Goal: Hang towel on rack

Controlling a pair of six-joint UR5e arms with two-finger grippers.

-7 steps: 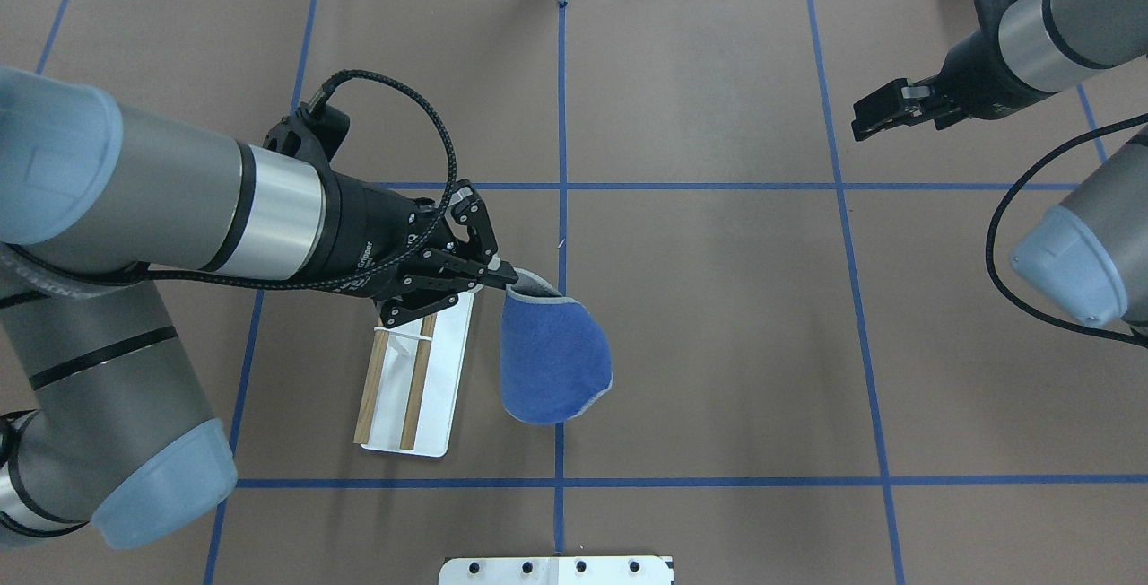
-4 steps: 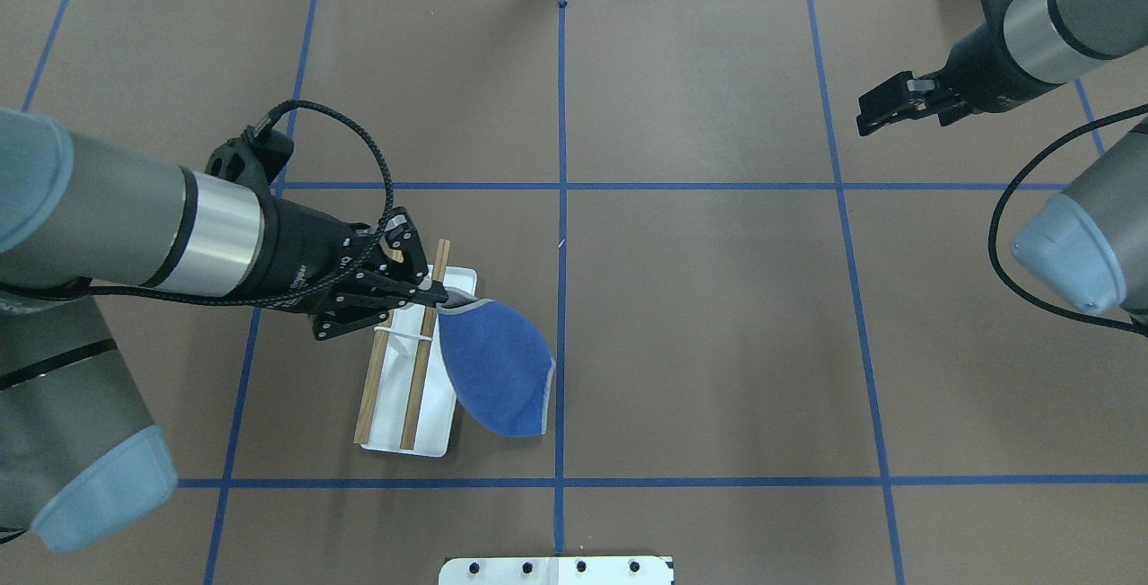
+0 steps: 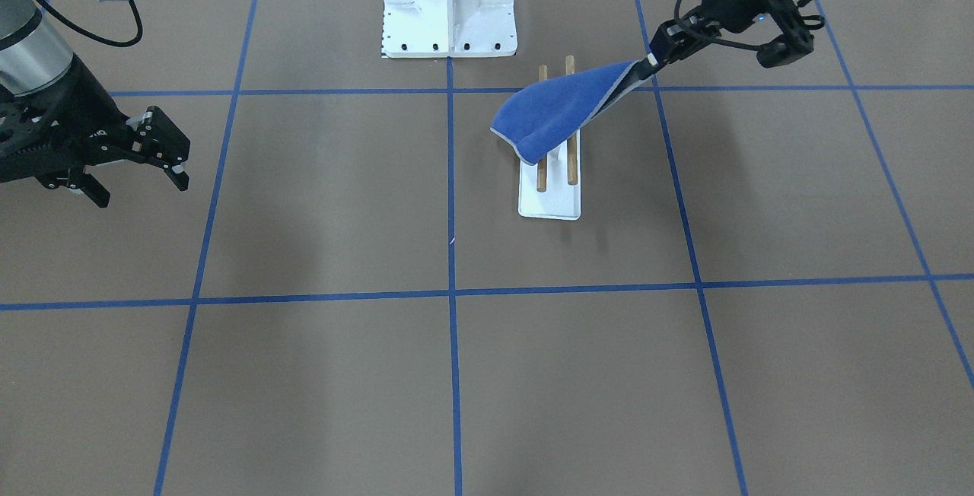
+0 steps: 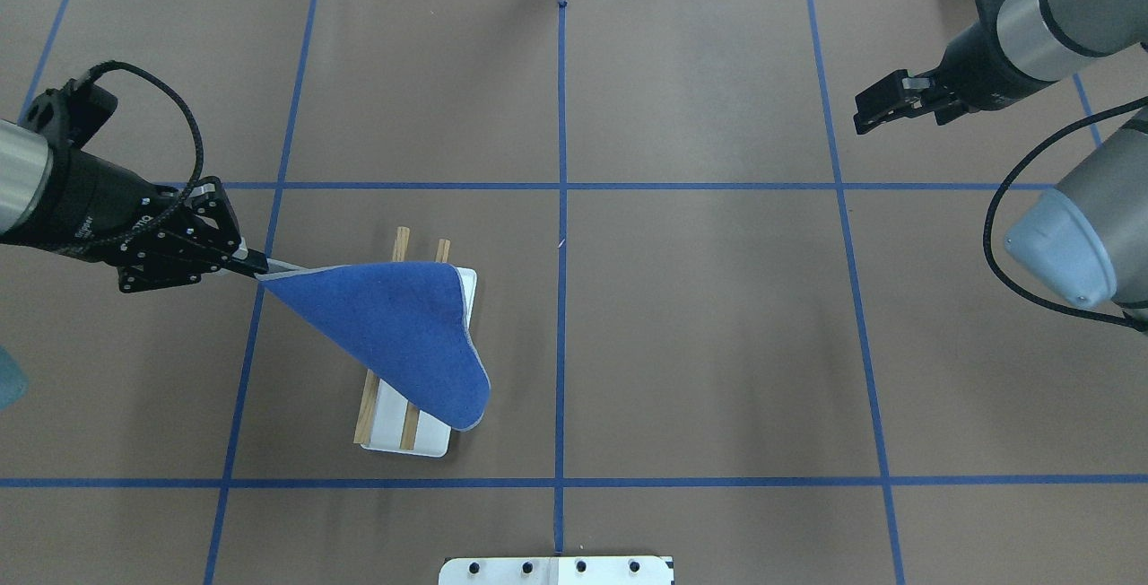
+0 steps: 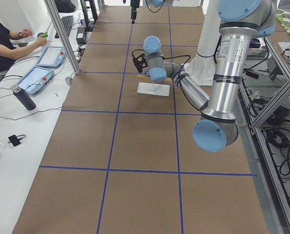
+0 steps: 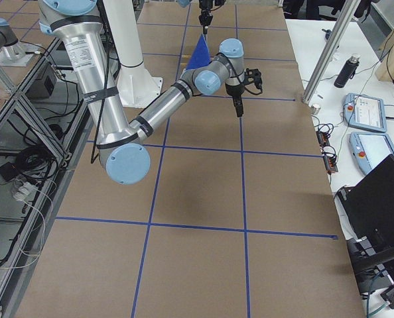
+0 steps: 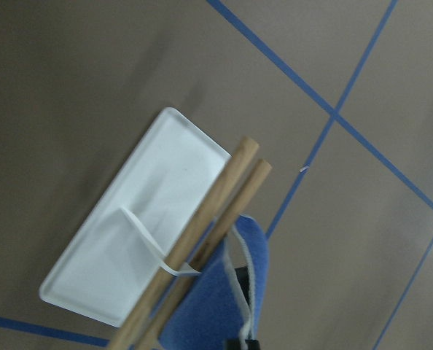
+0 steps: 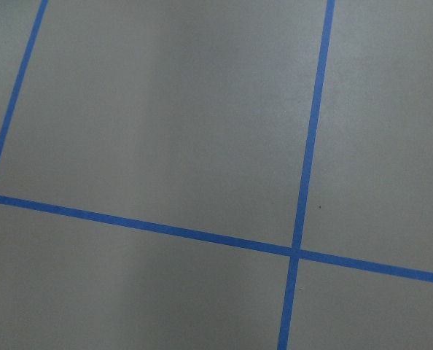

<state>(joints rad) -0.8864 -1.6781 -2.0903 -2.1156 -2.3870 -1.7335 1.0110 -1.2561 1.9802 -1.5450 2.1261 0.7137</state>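
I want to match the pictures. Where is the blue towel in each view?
Exterior front-facing: towel upper centre-right.
Overhead: towel left of centre.
Exterior left: cannot make it out.
Exterior right: towel top centre.
Left wrist: towel bottom centre.
Right wrist: not there.
Shared landmark: the rack under the towel, with its white base.

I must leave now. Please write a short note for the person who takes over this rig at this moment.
Left gripper: shut on a corner of the towel.
Right gripper: open, empty, far from the work.
The towel hangs slanted above the rack, covering most of both rods; whether it touches them is unclear.
Done: towel lifted and brought over the rack.
To do: lower it onto the rods, release.
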